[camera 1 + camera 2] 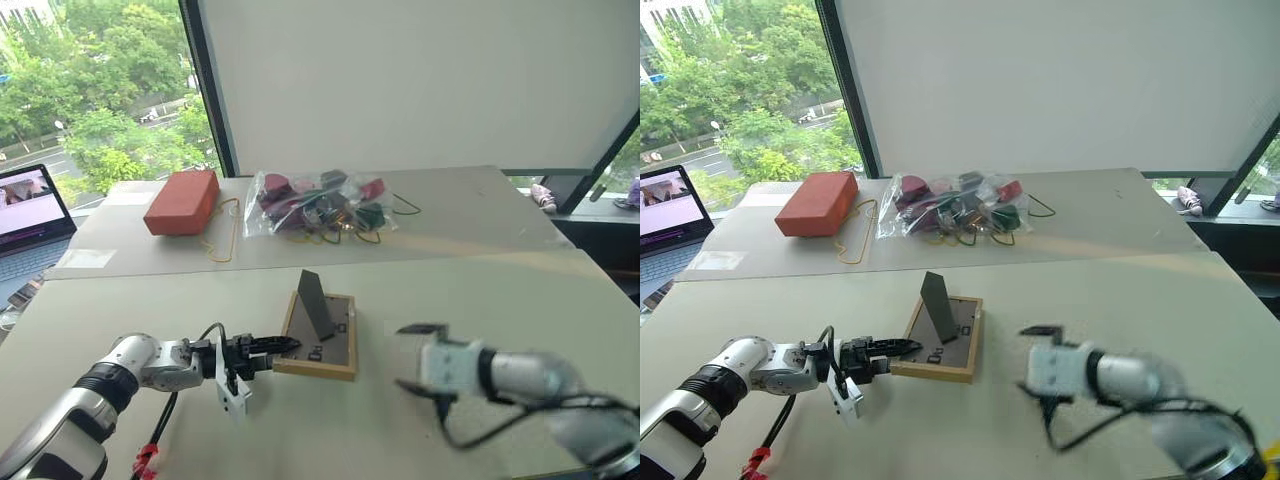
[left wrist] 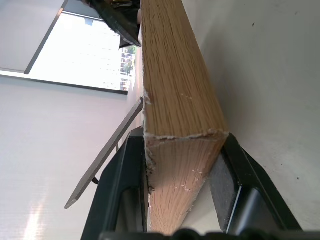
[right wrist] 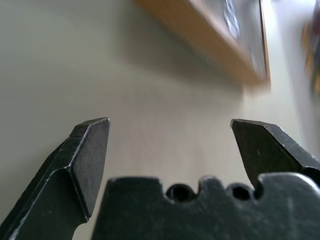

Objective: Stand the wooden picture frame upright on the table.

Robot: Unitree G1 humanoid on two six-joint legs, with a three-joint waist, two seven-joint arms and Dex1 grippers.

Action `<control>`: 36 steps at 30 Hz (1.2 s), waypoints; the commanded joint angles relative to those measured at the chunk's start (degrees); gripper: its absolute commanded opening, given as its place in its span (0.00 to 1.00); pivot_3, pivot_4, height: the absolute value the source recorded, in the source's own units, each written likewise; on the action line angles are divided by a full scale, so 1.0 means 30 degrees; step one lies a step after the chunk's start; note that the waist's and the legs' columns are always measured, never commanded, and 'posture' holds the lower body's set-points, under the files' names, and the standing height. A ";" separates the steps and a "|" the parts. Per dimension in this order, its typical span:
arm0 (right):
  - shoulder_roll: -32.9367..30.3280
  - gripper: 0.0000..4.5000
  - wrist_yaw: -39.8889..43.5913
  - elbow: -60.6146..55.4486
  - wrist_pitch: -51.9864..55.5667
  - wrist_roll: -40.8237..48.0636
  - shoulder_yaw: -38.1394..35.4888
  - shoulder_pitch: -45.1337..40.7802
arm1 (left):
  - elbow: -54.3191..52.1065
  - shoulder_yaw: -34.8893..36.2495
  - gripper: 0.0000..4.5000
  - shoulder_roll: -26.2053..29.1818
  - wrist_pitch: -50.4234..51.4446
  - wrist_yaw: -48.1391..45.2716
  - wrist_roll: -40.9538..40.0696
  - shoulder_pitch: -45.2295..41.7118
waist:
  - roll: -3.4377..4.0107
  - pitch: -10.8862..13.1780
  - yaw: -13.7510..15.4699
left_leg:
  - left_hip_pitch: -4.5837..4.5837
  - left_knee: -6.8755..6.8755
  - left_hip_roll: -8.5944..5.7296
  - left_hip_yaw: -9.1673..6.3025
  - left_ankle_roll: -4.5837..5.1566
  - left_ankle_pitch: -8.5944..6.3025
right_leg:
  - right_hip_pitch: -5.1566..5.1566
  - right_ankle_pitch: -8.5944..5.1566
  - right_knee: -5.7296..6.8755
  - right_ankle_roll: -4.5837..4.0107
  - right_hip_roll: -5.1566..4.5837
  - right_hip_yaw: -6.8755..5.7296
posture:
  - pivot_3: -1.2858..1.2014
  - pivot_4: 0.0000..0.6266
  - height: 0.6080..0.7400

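- The wooden picture frame (image 1: pixel 322 338) is seen lying flat, back panel up, on the near desk (image 1: pixel 480 290), roughly midway between its left and right edges and closer to its far edge than to its near one.
- A light-wood border is shown around a dark grey-brown back panel, from which the fold-out stand (image 1: pixel 314 303) is raised as a dark wedge.
- The picture side is turned down to the desk and cannot be seen.
- The near-left corner of the frame is pinched by the fingers of the left gripper (image 1: pixel 268 350), which is held level just above the desk.
- In the left wrist view the grain and the chipped end of the wood (image 2: pixel 185 150) are shown between the two fingers (image 2: pixel 227 170), one against each face; this detail is not given by the head views.
- The right gripper (image 1: pixel 420 355) is held to the right of the frame, apart from it, its fingers spread wide with nothing between them.
- In the right wrist view the spread fingers (image 3: pixel 90 150) are seen above bare desk, with the frame's edge beyond.
- A red-orange block (image 1: pixel 182 201) and a clear bag of small items (image 1: pixel 320 203) lie on the farther desk.
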 commanded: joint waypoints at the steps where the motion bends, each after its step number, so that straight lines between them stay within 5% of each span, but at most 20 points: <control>1: 0.1352 1.00 -0.3274 0.1189 -0.3236 -0.4952 0.0946 -0.1536 | 0.0526 -0.0027 0.26 0.0185 -0.0347 -0.1093 -0.0472 0.0205 | -0.0054 -0.0008 0.0038 | 0.0003 0.0000 0.0002 0.0002 0.0001 -0.0001 | 0.0000 0.0005 -0.0007 -0.0008 0.0004 -0.0003 | 0.52 0.24 1.00; 8: 0.3475 1.00 -0.4212 0.2955 -0.4766 -0.6488 0.1731 -0.2405 | 0.0258 0.0579 0.26 0.0141 -0.0702 -0.2493 -0.2013 0.0242 | -0.0060 -0.0007 0.0179 | -0.0027 -0.0023 -0.0007 0.0003 0.0016 -0.0011 | -0.0015 0.0009 -0.0067 -0.0017 -0.0003 -0.0007 | 0.52 0.24 1.00; 19: 0.3817 0.28 -0.4367 0.3323 -0.5285 -0.6165 0.0791 -0.2445 | -0.0018 0.1477 0.26 -0.0010 -0.0465 -0.4754 -0.4125 0.1088 | -0.0061 -0.0007 0.0098 | -0.0003 -0.0025 -0.0004 0.0006 0.0034 -0.0021 | -0.0002 0.0009 -0.0051 -0.0018 0.0004 0.0000 | 0.52 0.24 1.00; 21: 0.4015 0.27 -0.4282 0.3091 -0.5168 -0.5937 0.0550 -0.2600 | 0.0023 0.1726 0.26 -0.0139 -0.0263 -0.5301 -0.5195 0.1260 | -0.0061 -0.0007 0.0101 | -0.0008 -0.0023 -0.0005 0.0005 0.0035 -0.0021 | -0.0004 0.0009 -0.0052 -0.0017 0.0002 -0.0002 | 0.52 0.24 1.00; 25: 0.4344 0.27 -0.3613 0.2573 -0.4642 -0.4796 -0.0112 -0.2960 | -0.0320 0.2427 0.62 -0.0395 0.0891 -0.7267 -0.8805 0.1847 | -0.0060 -0.0007 0.0091 | -0.0006 -0.0023 -0.0004 0.0005 0.0036 -0.0021 | -0.0003 0.0010 -0.0051 -0.0019 0.0004 -0.0001 | 0.52 0.24 1.00; 28: 0.4474 0.27 -0.2291 0.1943 -0.3068 -0.2468 -0.1240 -0.3373 | -0.3169 0.3436 0.85 0.0065 0.4027 -1.0128 -1.5962 0.3797 | -0.0056 -0.0002 0.0024 | -0.0024 -0.0020 -0.0002 0.0004 0.0039 -0.0023 | -0.0027 0.0010 -0.0044 -0.0019 0.0002 0.0003 | 0.52 0.24 1.00; 33: 0.4213 0.27 0.1403 0.0902 0.2674 0.3314 -0.3776 -0.5466 | -1.1666 0.6678 0.85 0.0885 1.2173 -1.2013 -2.4061 0.8551 | -0.0035 0.0035 -0.0060 | -0.0085 -0.0005 0.0010 -0.0017 0.0054 -0.0032 | -0.0072 0.0012 -0.0031 -0.0022 -0.0002 0.0005 | 0.52 0.24 1.00; 36: 0.4186 0.27 0.3319 0.0242 0.8693 0.7447 -0.5141 -0.7442 | -1.4787 0.7869 0.85 0.0596 1.5318 -1.2475 -2.4626 1.0616 | -0.0026 0.0049 0.0037 | -0.0080 -0.0006 0.0015 -0.0029 0.0061 -0.0036 | -0.0060 0.0013 -0.0045 -0.0023 -0.0002 0.0005 | 0.52 0.24 1.00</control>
